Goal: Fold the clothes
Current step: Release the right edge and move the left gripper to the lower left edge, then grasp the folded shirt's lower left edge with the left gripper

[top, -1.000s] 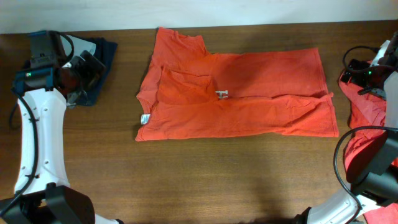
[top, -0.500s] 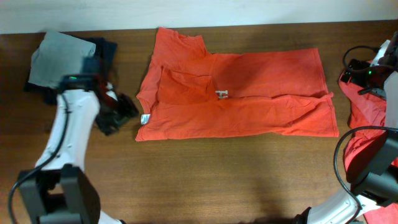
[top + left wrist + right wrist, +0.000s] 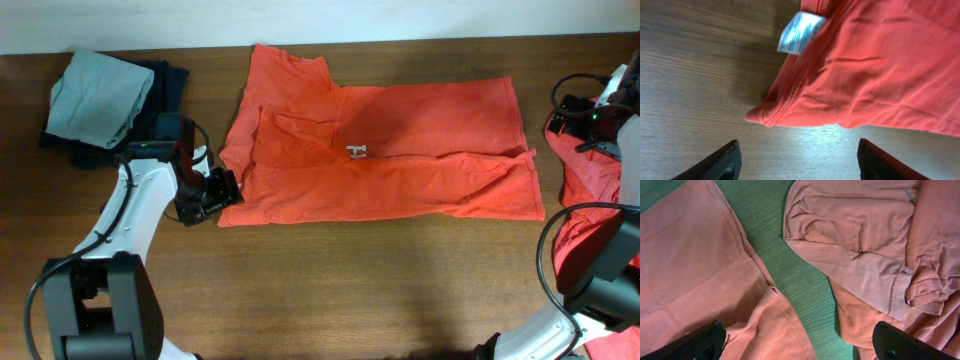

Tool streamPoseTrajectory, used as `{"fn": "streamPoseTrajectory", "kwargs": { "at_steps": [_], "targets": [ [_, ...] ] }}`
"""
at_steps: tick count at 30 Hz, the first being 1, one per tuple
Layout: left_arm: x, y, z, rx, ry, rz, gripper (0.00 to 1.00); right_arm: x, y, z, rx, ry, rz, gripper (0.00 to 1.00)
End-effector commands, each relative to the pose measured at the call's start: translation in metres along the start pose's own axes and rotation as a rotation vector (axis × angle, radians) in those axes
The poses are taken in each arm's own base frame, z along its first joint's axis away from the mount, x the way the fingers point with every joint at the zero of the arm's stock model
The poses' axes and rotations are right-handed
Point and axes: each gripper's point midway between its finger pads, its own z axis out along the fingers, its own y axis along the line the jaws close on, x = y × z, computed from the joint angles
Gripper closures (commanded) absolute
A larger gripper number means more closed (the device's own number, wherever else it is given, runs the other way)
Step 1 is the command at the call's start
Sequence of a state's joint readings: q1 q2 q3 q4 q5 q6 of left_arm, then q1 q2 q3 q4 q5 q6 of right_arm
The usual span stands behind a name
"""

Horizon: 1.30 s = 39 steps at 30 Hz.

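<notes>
One of the clothes, an orange-red T-shirt, lies partly folded across the middle of the table, and its white neck label sticks out at the lower-left corner. My left gripper hovers just left of that corner. In the left wrist view the shirt's corner and label lie ahead of the left gripper, which is open over bare wood. More orange-red clothes are heaped at the right edge. My right gripper is open above the gap between the spread shirt and that heap.
A pale grey-green folded garment rests on a dark navy one at the back left. The brown wooden table ends at a pale wall along the back. The right arm and its cables stand over the right edge.
My left arm has swung from the folded stack at the back left to the shirt's lower-left corner, uncovering the grey-green garment. The right arm has not moved.
</notes>
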<state>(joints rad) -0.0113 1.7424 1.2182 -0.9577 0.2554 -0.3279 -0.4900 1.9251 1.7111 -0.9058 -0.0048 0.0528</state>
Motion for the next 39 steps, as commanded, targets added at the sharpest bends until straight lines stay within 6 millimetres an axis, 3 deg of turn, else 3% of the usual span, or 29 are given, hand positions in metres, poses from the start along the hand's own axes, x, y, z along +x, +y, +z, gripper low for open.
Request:
{"fn": "streamPoseTrajectory", "kwargs": {
  "at_steps": [1, 4, 11, 19, 30, 39],
  "targets": [
    [0.008, -0.012, 0.002, 0.043, 0.021, 0.083, 0.26, -0.003, 0.002, -0.003, -0.002, -0.011, 0.003, 0.01],
    [0.014, -0.031, 0.003, 0.118, 0.037, 0.157, 0.25, -0.003, 0.002, -0.003, -0.002, -0.011, 0.003, 0.01],
    [0.012, -0.037, 0.004, 0.12, 0.022, 0.181, 0.25, -0.003, 0.002, -0.003, -0.002, -0.011, 0.003, 0.01],
    [0.005, -0.008, 0.013, -0.039, -0.022, 0.141, 0.25, -0.003, 0.002, -0.003, -0.002, -0.011, 0.003, 0.01],
    [0.005, 0.004, 0.048, -0.046, -0.016, 0.135, 0.26, -0.003, 0.002, -0.003, -0.002, -0.011, 0.003, 0.01],
    [-0.002, 0.017, 0.05, -0.126, -0.042, 0.135, 0.3, -0.003, 0.002, -0.003, -0.002, -0.011, 0.003, 0.01]
  ]
}}
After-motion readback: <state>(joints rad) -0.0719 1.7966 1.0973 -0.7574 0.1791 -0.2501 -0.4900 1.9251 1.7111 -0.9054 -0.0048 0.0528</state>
